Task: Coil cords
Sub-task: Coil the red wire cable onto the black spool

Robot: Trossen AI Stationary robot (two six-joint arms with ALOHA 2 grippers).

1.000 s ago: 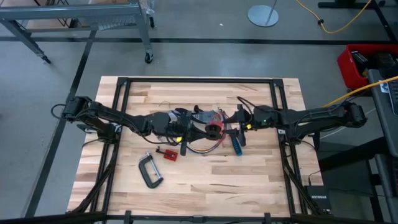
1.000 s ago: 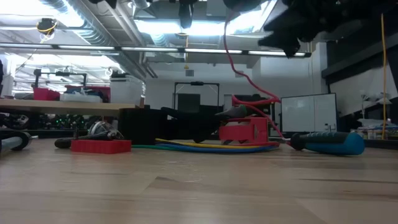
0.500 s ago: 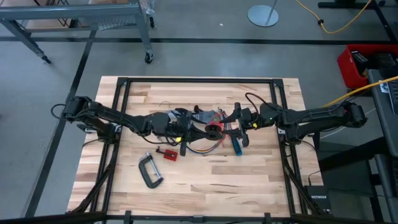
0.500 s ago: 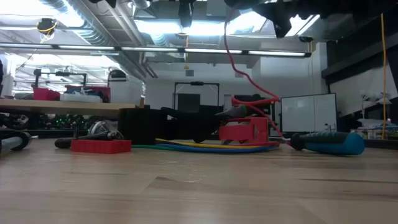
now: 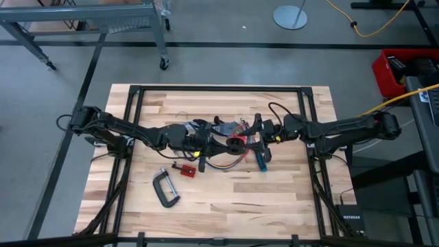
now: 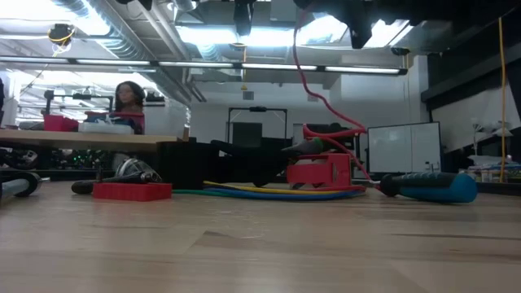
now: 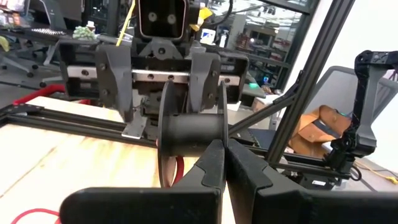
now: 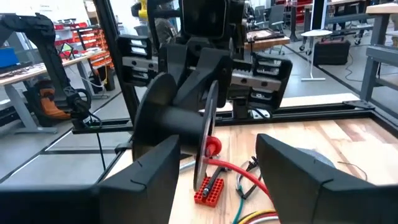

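Left gripper (image 5: 206,145) fingers are clenched on a black spool (image 7: 189,134) held above the middle of the tabletop (image 5: 226,199). Right gripper (image 5: 255,137) faces it, fingers partly open and grasping nothing. The cords (image 5: 230,163) lie between the grippers beside the blue-handled screwdriver (image 5: 261,160), a red strand (image 6: 321,98) rising to the spool.

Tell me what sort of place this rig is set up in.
Most likely a robotics lab or workshop. The low view shows exposed ceiling ducts and long strip lights; the right wrist view shows workbenches and another robot arm beyond the table; the wooden table stands on bare concrete floor.
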